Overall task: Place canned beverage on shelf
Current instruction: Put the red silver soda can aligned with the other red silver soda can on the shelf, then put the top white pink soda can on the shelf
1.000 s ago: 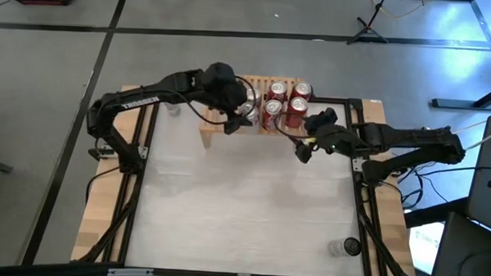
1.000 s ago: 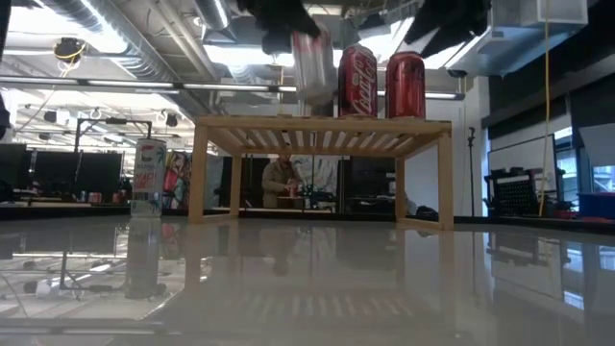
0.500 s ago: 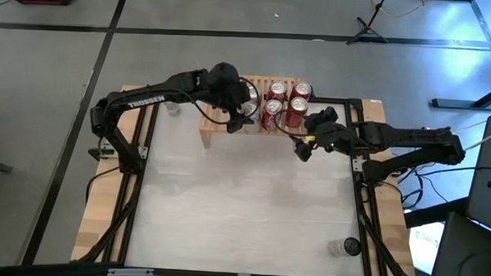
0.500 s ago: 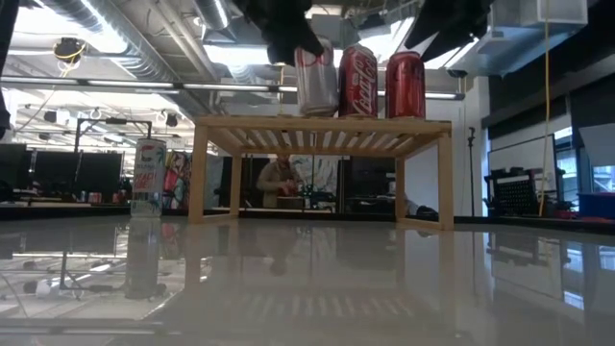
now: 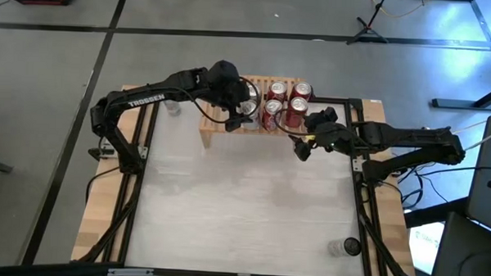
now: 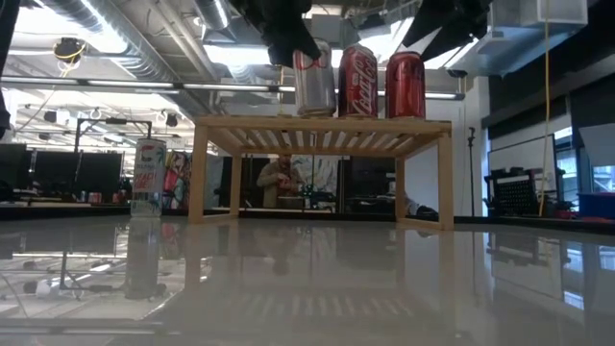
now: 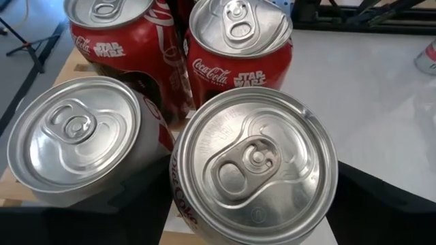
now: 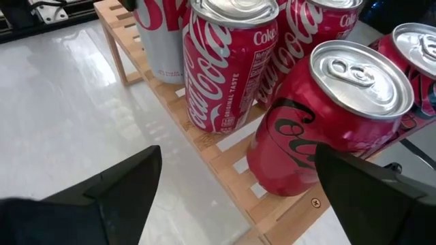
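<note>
At the upper middle of the frame, the left gripper [image 5: 245, 109] sits over a silver can [image 5: 248, 115] on the shelf [image 5: 206, 128], beside four red cans [image 5: 284, 105]. The right gripper [image 5: 309, 134] hovers just right of them above the counter [image 5: 243, 212].

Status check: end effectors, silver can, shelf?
Left end effector over silver can, can standing on shelf beside red cans. Right end effector open, waiting by shelf's right end.

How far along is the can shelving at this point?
Done: the silver can stands upright on the shelf beside the red cans. In hand: the left gripper is around its top. Left: backing away. The right gripper waits open nearby.
</note>
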Robot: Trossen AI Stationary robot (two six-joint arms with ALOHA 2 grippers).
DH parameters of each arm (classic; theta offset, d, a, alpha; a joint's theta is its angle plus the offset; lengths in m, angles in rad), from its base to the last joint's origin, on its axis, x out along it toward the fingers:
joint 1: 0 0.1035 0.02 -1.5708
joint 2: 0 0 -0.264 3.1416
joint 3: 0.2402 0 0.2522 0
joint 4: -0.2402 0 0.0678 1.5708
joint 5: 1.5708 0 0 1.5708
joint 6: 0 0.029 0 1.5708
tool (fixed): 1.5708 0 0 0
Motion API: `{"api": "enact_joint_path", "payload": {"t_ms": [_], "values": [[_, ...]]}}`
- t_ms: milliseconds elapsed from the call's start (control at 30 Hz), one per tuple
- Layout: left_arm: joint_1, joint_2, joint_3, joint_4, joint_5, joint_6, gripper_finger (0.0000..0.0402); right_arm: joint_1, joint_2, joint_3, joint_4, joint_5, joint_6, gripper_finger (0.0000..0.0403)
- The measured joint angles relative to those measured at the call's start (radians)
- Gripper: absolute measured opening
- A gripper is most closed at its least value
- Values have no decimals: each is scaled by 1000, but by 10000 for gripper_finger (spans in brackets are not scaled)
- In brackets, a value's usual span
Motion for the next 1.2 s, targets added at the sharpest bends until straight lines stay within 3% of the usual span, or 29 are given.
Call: {"api": "enact_joint_path", "payload": {"t_ms": [600, 933, 1200], "values": [[0, 0, -34, 25, -13, 16, 315, 0, 0, 0, 4, 0, 29, 376], [0, 0, -30, 38, -7, 15, 375, 0, 0, 0, 4, 0, 38, 376], [0, -41, 60, -18, -18, -5, 382, 0, 0, 0, 3, 0, 38, 376]]}}
